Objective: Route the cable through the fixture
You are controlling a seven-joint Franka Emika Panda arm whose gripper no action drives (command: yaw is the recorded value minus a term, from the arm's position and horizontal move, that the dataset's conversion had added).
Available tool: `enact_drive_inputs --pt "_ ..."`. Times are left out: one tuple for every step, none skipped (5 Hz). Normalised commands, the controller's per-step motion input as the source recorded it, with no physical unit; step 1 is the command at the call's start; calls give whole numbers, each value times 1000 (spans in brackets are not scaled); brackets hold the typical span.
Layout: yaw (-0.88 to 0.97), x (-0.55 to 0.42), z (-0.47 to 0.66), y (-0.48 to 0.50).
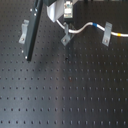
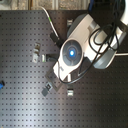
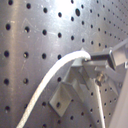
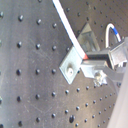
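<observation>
where the cable (image 1: 80, 29) crosses the black perforated board (image 1: 65, 90) | pincer (image 1: 66, 21) grips cable | fixture (image 1: 65, 39) below

Hand (image 1: 66, 20): in the first exterior view the top edge cuts it; its fingertips are blurred, so the jaws cannot be read.
Hand in the second exterior view: hidden under the arm (image 2: 80, 42), which also covers part of the table (image 2: 20, 105).
Cable (image 1: 85, 28): its far end leaves the first exterior view's right edge; the coloured bands are small and soft.
Fixture (image 1: 65, 38): too blurred to tell if the cable touches it.
Fixture in the second wrist view: its upper part is behind the cable and the finger (image 4: 97, 56).
</observation>
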Motion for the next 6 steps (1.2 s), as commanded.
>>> enact_drive_inputs --pt "229 -191 -658 105" --pt "14 5 -66 -48" --pt "-26 63 -1 -370" --pt "-80 -54 -4 -408" --pt "0 -130 16 -310" --pt "460 -31 1 -4"
